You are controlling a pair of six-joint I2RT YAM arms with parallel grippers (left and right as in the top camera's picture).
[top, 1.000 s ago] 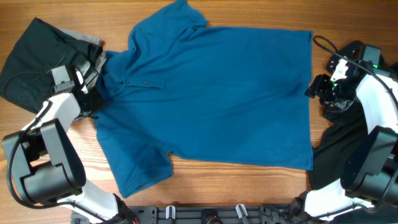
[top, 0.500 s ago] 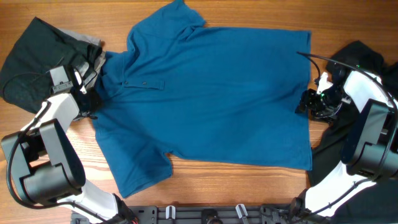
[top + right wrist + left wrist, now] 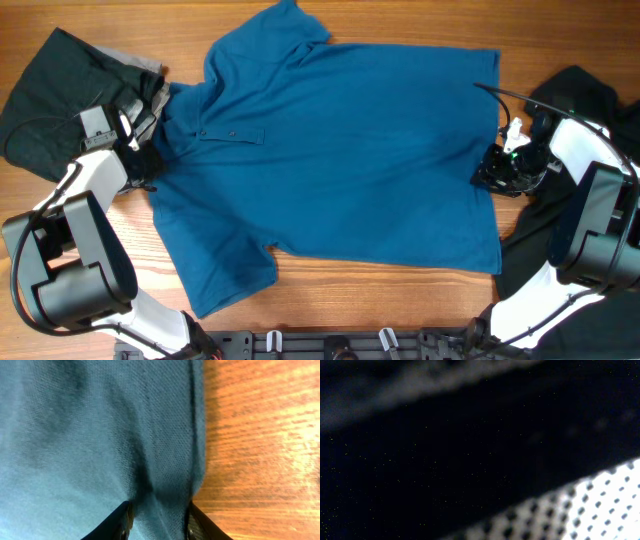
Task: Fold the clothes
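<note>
Moved leftward since before, the right hand (image 3: 489,171) is now closing on the blue shirt (image 3: 350,150) at its right-edge hem. At mid-left, the left hand (image 3: 143,162) sits at the shirt's edge; its grip cannot be told.

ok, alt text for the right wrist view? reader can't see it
Close-up of the blue polo shirt filling the left two thirds, its edge running top to bottom beside the wooden table. At the bottom, the right gripper has its dark jaws closing on a gathered ridge of fabric by that edge.
</note>
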